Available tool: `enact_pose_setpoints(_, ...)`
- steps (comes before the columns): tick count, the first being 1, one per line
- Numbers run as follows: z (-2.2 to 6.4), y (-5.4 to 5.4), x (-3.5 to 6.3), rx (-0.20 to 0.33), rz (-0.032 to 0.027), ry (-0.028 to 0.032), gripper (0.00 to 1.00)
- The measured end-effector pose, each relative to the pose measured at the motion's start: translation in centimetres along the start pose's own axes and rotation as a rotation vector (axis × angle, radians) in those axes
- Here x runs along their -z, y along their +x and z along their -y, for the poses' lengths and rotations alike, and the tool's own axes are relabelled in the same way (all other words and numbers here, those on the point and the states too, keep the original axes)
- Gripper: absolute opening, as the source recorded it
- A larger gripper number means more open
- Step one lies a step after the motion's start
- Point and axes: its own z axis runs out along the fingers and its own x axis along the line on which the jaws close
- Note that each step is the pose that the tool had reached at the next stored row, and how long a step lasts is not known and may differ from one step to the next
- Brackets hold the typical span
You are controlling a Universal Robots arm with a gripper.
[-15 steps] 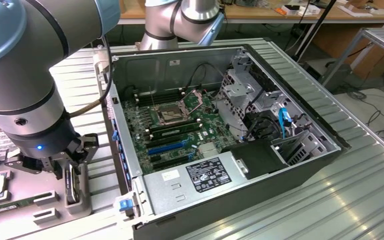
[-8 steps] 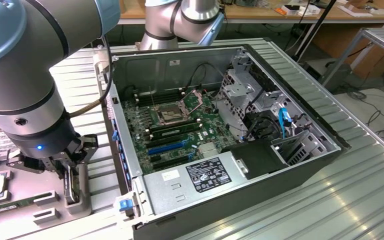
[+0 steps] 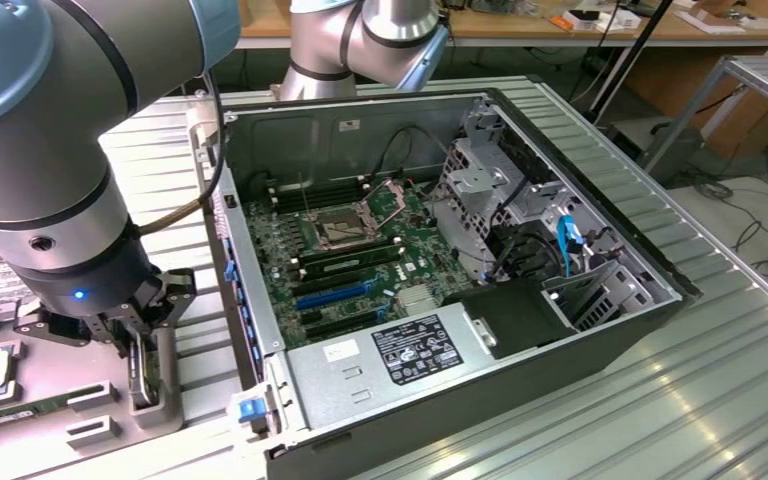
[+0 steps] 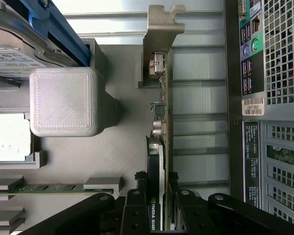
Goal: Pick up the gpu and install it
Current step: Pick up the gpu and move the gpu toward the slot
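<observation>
The step in hand is the pick-up: the gripper (image 4: 157, 182) is clamped on the gpu (image 4: 165, 98), its fingers (image 4: 138, 198) lying flat against both faces of the card with no gap showing, at the end away from the silver bracket (image 4: 162, 24). The gpu stands on edge in the grey holder tray (image 4: 127, 152), which sits on the ribbed metal table (image 3: 598, 400) just beside the rear of the open computer case (image 3: 491, 250), at the exterior view's left. The card looks seated in its holder, so I judge it gripped but not yet lifted. Nothing is installed: the blue expansion slots (image 3: 335, 296) on the motherboard (image 3: 357, 225) look empty. Freeing the card would, I think, call for a straight pull out of the holder with no twist, since the bracket end sits in a close-fitting notch (and the case wall is near on the other side). On the card's black face "NVIDIA QUAD" can be read, cut off at the edge. A white barcode sticker (image 4: 253, 104) on the case rear carries a short code I cannot read surely. The power supply label (image 3: 418, 350) is too small to read. A hard drive (image 4: 10, 58) with a white label, a processor (image 4: 10, 137) and a memory stick (image 4: 44, 187) share the tray.
</observation>
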Motion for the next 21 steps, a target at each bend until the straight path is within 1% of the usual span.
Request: enact_pose_setpoints(21,0.0,0.0,0.0,0.0,0.0,0.0,0.27)
